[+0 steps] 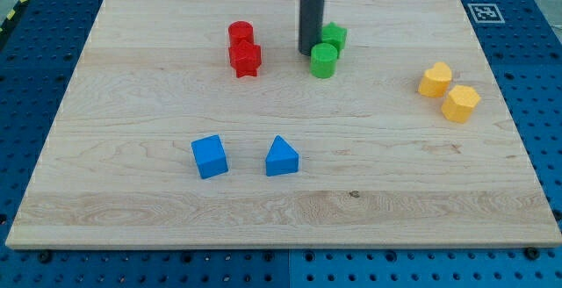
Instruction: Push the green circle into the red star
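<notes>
The green circle (324, 61), a short cylinder, stands on the wooden board (281, 205) near the view's top centre. A second green block (334, 36) sits just behind it, touching or nearly so. The red star (245, 59) lies to the view's left of the green circle, with a red cylinder (241, 33) right behind it. My tip (308, 54) comes down just left of the green circle, close to or touching its left side, between it and the red star.
A blue cube (209, 156) and a blue triangular block (282, 157) lie in the lower middle. Two yellow blocks (435, 79) (460, 103) sit at the view's right. A fiducial marker (483, 11) is at the board's top right corner.
</notes>
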`<action>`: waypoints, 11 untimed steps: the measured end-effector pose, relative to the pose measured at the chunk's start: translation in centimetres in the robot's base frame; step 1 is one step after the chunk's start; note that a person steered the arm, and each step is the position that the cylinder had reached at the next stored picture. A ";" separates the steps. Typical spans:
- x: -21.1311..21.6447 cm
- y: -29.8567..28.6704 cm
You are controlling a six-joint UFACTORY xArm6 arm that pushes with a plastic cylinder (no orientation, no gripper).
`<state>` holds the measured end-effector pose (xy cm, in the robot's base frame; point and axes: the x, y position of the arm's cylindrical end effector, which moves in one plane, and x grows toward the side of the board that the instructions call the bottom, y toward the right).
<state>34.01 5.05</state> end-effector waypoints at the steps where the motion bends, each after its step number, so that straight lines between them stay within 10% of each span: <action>1: 0.0 1.9; 11: 8.3 -2.0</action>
<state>42.32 3.05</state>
